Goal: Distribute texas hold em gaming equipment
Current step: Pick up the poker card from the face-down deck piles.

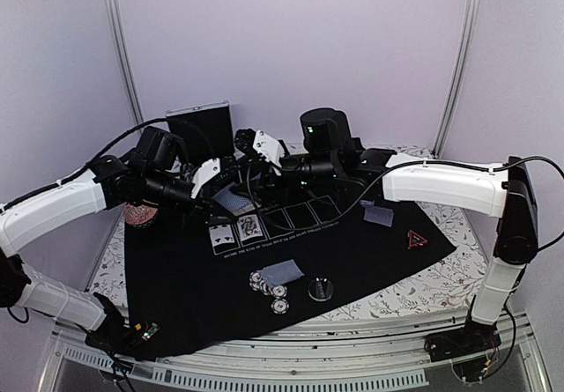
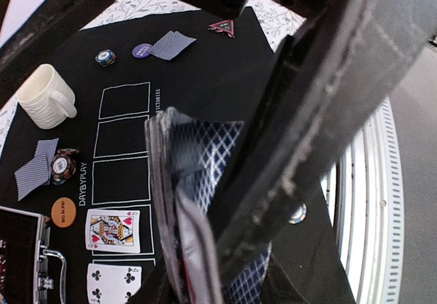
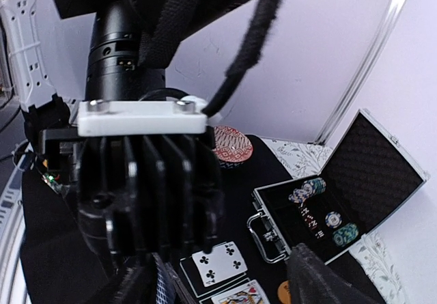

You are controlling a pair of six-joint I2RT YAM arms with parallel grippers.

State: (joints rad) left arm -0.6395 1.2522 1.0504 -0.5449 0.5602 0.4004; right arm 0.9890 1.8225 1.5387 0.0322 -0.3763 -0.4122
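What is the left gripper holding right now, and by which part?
A deck of blue-backed playing cards; the left gripper clamps it across its flat faces.

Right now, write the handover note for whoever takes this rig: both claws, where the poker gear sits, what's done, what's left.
Left claw: shut on the deck.
Right claw: open, at the deck's edge.
Done: two face-up cards in the outlined boxes on the mat; face-down cards with chips at the far, right and near sides; orange token, purple token, triangle and dark disc laid out.
Left: three boxes empty, probably the next cards.
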